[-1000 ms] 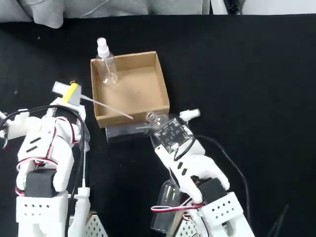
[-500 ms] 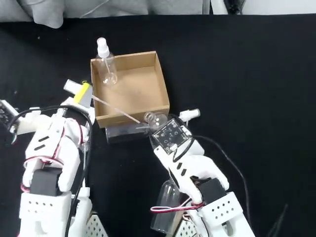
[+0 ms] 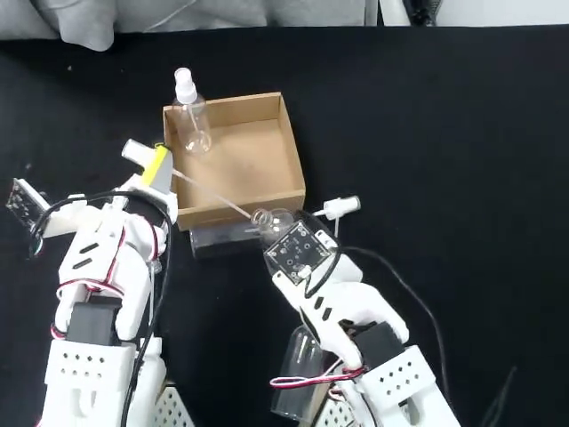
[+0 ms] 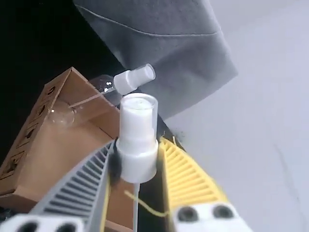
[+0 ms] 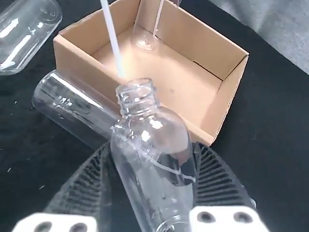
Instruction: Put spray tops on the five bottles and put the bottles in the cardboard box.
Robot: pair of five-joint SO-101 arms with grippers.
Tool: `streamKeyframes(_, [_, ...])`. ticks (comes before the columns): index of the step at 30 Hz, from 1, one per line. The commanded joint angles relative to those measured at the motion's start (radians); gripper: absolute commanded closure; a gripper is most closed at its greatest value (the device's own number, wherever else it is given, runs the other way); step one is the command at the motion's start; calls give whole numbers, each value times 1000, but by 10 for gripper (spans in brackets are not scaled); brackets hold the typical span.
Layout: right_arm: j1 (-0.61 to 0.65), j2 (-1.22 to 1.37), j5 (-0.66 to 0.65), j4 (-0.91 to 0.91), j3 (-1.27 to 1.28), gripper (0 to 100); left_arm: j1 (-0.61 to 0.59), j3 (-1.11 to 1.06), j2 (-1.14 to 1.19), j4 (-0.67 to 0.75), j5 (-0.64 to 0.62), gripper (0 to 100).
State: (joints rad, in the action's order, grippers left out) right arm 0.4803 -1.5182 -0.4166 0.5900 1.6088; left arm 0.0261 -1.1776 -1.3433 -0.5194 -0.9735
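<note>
My left gripper (image 4: pixel 138 147) is shut on a white spray top (image 4: pixel 137 137). Its long dip tube (image 3: pixel 209 196) slants across the cardboard box (image 3: pixel 293 156) and ends at the open mouth (image 5: pixel 136 91) of a clear bottle (image 5: pixel 152 145). My right gripper (image 5: pixel 150 159) is shut on that bottle, in front of the box's near wall. A capped bottle (image 3: pixel 189 120) leans upright in the box's far left corner. Another clear bottle (image 3: pixel 222 238) lies along the box's front wall, without a top.
A loose spray top (image 3: pixel 341 206) lies on the black table right of my right gripper (image 3: pixel 274 222). One more topless bottle (image 3: pixel 300 372) lies by the right arm's base. A grey cloth (image 3: pixel 80 22) lies along the far edge.
My left arm has swung right toward the box, bringing the tube's tip to the bottle's mouth. The right gripper shifted the bottle slightly left.
</note>
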Motion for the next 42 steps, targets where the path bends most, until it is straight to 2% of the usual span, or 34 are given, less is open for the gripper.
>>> streamKeyframes(1, [20, -25, -9, -28, -8, 900, 13, 15, -14, 25, 12, 972])
streamKeyframes(9, [20, -25, -9, -26, -8, 900, 15, 15, -14, 26, 12, 972])
streamKeyframes(15, [20, -25, -11, -23, -8, 900, 68, 13, -14, 25, 14, 972])
streamKeyframes(36, [20, -25, -11, -21, -8, 900, 73, 7, -14, 28, 14, 971])
streamKeyframes(42, [20, -25, -8, -21, -8, 900, 154, -35, -14, 37, 58, 971])
